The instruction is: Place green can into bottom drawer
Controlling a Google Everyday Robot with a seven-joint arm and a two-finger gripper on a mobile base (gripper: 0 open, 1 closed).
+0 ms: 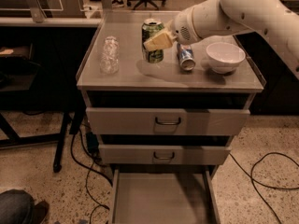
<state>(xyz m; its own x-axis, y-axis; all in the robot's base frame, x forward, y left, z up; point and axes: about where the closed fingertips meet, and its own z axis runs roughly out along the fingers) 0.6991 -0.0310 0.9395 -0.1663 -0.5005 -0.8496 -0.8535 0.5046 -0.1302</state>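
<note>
The gripper (157, 41) clasps the green can (153, 55) at mid-body, near the middle of the table top. The can looks light, thin-walled and slick, so a moderate mid-wall hold suits it; the bottom drawer (161, 202) lies open below

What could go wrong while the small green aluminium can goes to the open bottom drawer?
1. The gripper is shut on the small green aluminium can; it might slip or tilt on the way down.
2. The blue-and-silver can lying close beside it, or the white bowl, might be knocked by the arm.
3. The grey metal bottom drawer is open low under two upper drawers; the can might strike their fronts.
</note>
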